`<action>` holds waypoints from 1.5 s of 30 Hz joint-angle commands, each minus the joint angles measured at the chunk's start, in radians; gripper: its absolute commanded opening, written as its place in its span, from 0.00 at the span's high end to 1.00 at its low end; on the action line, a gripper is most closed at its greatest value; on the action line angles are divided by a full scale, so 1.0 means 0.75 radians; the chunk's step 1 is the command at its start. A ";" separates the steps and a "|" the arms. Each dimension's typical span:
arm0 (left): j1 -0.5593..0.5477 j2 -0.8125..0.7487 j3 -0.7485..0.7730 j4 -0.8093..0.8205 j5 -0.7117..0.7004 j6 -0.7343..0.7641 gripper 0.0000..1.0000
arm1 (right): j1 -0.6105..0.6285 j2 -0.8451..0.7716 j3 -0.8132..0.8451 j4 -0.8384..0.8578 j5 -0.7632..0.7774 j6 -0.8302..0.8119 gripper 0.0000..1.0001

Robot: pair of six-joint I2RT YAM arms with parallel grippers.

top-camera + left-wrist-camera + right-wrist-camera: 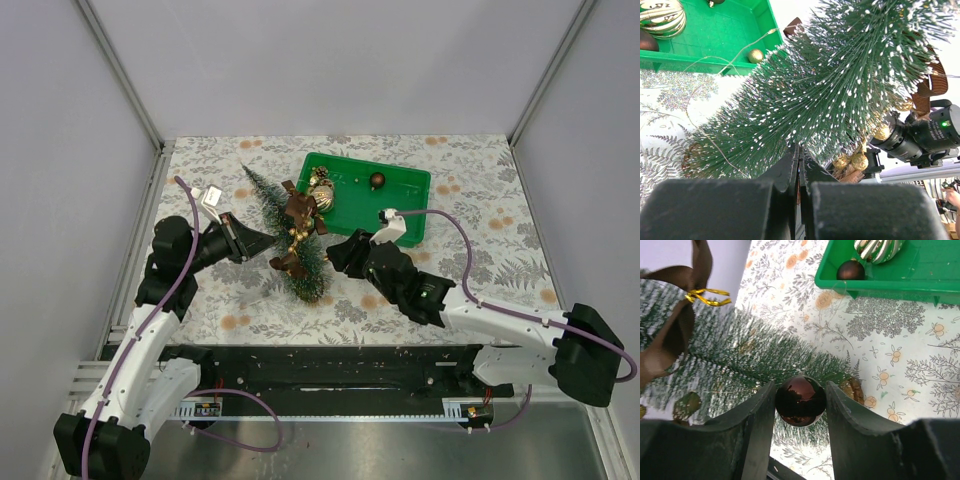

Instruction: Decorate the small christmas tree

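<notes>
The small christmas tree [283, 235] is held tilted in the air above the floral cloth, tip at the far left, wooden base [854, 389] toward me. It carries a brown ribbon bow [300, 208] and gold beads [294, 240]. My left gripper [267, 243] is shut on the tree's bristles from the left; in the left wrist view [801, 151] the jaws stand almost together in the branches [830, 95]. My right gripper [336, 256] is shut on a shiny brown bauble [800, 401], held just right of the tree's lower part [755, 360].
A green tray [400, 215] stands behind the tree, holding a gold-striped bauble [320, 190] and a brown ball [378, 181]. The tray [910, 277] and the brown ball [850, 270] also show in the right wrist view. White walls enclose the table.
</notes>
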 commanded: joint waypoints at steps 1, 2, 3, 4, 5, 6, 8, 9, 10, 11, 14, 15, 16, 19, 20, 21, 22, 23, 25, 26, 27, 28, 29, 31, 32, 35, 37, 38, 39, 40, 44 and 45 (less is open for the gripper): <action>0.005 -0.016 -0.009 0.021 0.035 -0.005 1.00 | 0.011 0.046 0.020 0.068 0.039 -0.002 0.85; 0.005 -0.014 -0.009 0.023 0.031 -0.005 1.00 | 0.011 0.050 0.016 0.082 0.037 0.004 0.85; 0.005 -0.016 -0.011 0.023 0.033 -0.005 1.00 | 0.011 0.052 0.014 0.092 0.031 0.006 0.85; 0.005 -0.016 -0.011 0.023 0.031 -0.005 1.00 | 0.011 0.052 0.016 0.105 0.029 0.008 0.85; 0.005 -0.016 -0.011 0.023 0.031 -0.005 1.00 | 0.011 0.048 0.014 0.121 0.023 0.010 0.85; 0.007 -0.016 -0.013 0.021 0.031 -0.005 1.00 | 0.011 0.042 0.016 0.129 0.019 0.010 0.85; 0.007 -0.018 -0.015 0.023 0.031 -0.003 1.00 | 0.011 0.025 0.024 0.146 0.017 0.006 0.85; 0.007 -0.016 -0.013 0.021 0.031 -0.005 1.00 | 0.013 0.013 0.032 0.150 0.013 0.004 0.85; 0.007 -0.016 -0.011 0.021 0.031 -0.005 1.00 | 0.017 0.001 0.036 0.156 0.015 0.000 0.85; 0.005 -0.016 -0.013 0.023 0.029 -0.003 1.00 | 0.023 -0.013 0.038 0.162 0.015 -0.004 0.85; 0.005 -0.018 -0.013 0.029 0.033 -0.009 1.00 | 0.035 -0.026 0.057 0.170 0.004 -0.008 0.85; 0.005 -0.016 -0.013 0.033 0.033 -0.012 1.00 | 0.041 -0.024 0.061 0.176 0.004 -0.008 0.86; 0.005 -0.014 -0.013 0.033 0.033 -0.012 1.00 | 0.048 -0.022 0.061 0.184 0.006 -0.008 0.86; 0.005 -0.016 -0.011 0.033 0.037 -0.014 1.00 | 0.068 0.009 0.065 0.199 0.004 -0.002 0.86; 0.007 -0.016 -0.009 0.033 0.035 -0.012 1.00 | 0.076 0.019 0.067 0.203 0.008 0.002 0.86; 0.007 -0.016 -0.011 0.033 0.035 -0.014 1.00 | 0.086 0.033 0.065 0.209 0.010 0.008 0.87; 0.005 -0.016 -0.011 0.033 0.037 -0.014 1.00 | 0.093 0.044 0.063 0.215 0.012 0.010 0.87; 0.005 -0.016 -0.009 0.033 0.039 -0.014 1.00 | 0.099 0.056 0.061 0.219 0.019 0.016 0.87; 0.007 -0.016 -0.009 0.033 0.037 -0.016 1.00 | 0.109 0.068 0.053 0.225 0.041 0.018 0.88; 0.005 -0.014 -0.009 0.033 0.039 -0.016 1.00 | 0.113 0.068 0.049 0.231 0.047 0.018 0.88; 0.005 -0.016 -0.011 0.033 0.039 -0.014 1.00 | 0.117 0.068 0.045 0.227 0.053 0.020 0.89; 0.005 -0.014 -0.009 0.033 0.039 -0.014 1.00 | 0.117 0.066 0.038 0.227 0.066 0.018 0.89; 0.005 -0.016 -0.013 0.035 0.039 -0.016 1.00 | 0.117 0.062 0.034 0.225 0.074 0.014 0.89; 0.005 -0.016 -0.015 0.042 0.039 -0.016 1.00 | 0.119 0.054 0.022 0.213 0.098 0.012 0.90; 0.007 -0.018 -0.013 0.042 0.041 -0.018 1.00 | 0.123 0.046 0.012 0.209 0.113 0.008 0.90; 0.005 -0.018 -0.013 0.040 0.043 -0.018 1.00 | 0.121 0.021 -0.029 0.201 0.160 0.006 0.90; 0.005 -0.020 -0.015 0.040 0.043 -0.018 1.00 | 0.121 0.011 -0.049 0.205 0.186 0.010 0.90; 0.005 -0.020 -0.019 0.042 0.041 -0.018 1.00 | 0.121 0.007 -0.058 0.217 0.194 0.002 0.89; 0.005 -0.020 -0.019 0.042 0.043 -0.018 1.00 | 0.121 0.009 -0.064 0.223 0.197 0.004 0.85; 0.007 -0.020 -0.019 0.042 0.041 -0.018 1.00 | 0.123 0.015 -0.064 0.231 0.195 0.000 0.79; 0.005 -0.018 -0.013 0.044 0.043 -0.018 1.00 | 0.123 0.046 -0.054 0.258 0.168 0.002 0.62; 0.005 -0.020 -0.017 0.044 0.043 -0.020 1.00 | 0.121 0.052 -0.052 0.262 0.162 0.002 0.61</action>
